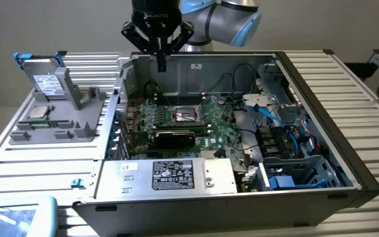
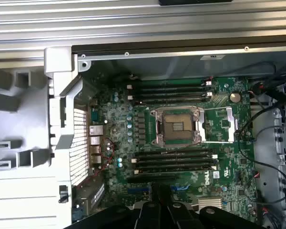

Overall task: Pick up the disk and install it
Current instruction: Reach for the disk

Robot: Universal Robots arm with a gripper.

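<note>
Disk (image 1: 46, 81): flat rectangular grey-metal hard drive with a white printed label and bright blue plastic carrier tabs (image 1: 23, 57) at its upper end. We find it standing on edge, leaning back in a grey moulded plastic fixture (image 1: 64, 126) on the silver slatted metal table (image 1: 18, 163), at the exterior view's left, well apart from the end effector. Nothing grips or touches the disk.

Small square silver chip (image 1: 39, 111): we note it lying flat in the same fixture, just below the disk.

End effector (image 1: 161, 64): black, two-fingered, on a grey and light-blue robot arm (image 1: 232, 15). We record it clenched with the fingertips together and nothing between them, hanging over the rear wall of the open case.

Open black-and-silver computer case (image 1: 308, 74): lying on its side on the table, lid off. Inside we list a green motherboard (image 1: 222, 128) with a bare square processor socket (image 1: 187, 114), a larger silver box with a black-and-white label (image 1: 176, 175) along the near edge, and a blue plastic bay (image 1: 288, 180) in the corner at the exterior view's right.

Wrist view: we look straight down on the motherboard, the socket near the middle.
</note>
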